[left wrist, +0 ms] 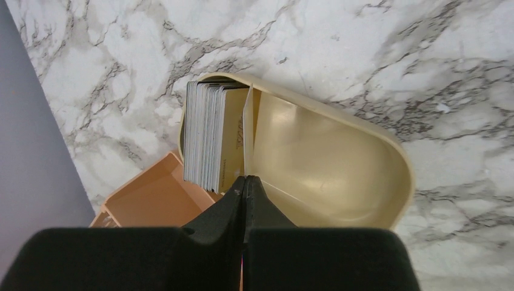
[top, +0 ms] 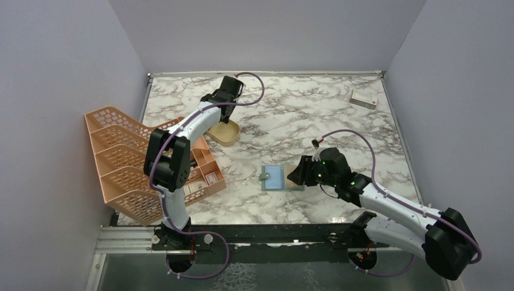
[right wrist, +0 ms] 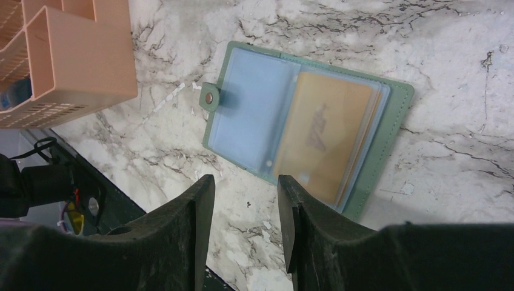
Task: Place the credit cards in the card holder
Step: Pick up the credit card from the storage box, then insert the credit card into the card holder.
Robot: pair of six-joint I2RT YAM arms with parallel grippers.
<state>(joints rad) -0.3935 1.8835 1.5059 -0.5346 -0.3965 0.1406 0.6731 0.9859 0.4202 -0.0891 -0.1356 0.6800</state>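
Observation:
The card holder (top: 280, 178) lies open on the marble, grey-green with a snap tab; in the right wrist view (right wrist: 242, 115) its pale blue sleeves show, with one tan-orange card (right wrist: 324, 139) inside the right half. My right gripper (right wrist: 245, 182) is open and empty just above its near edge, and it shows in the top view (top: 297, 175) by the holder's right side. My left gripper (left wrist: 245, 179) is shut on one credit card (left wrist: 246, 130), seen edge-on, over the gold tin (left wrist: 339, 163). A stack of credit cards (left wrist: 206, 133) stands at the tin's left end.
An orange mesh rack (top: 130, 163) stands along the left edge, close to the tin; its corner shows in the left wrist view (left wrist: 151, 200) and the right wrist view (right wrist: 79, 54). A white box with a red mark (top: 363, 98) lies at the far right.

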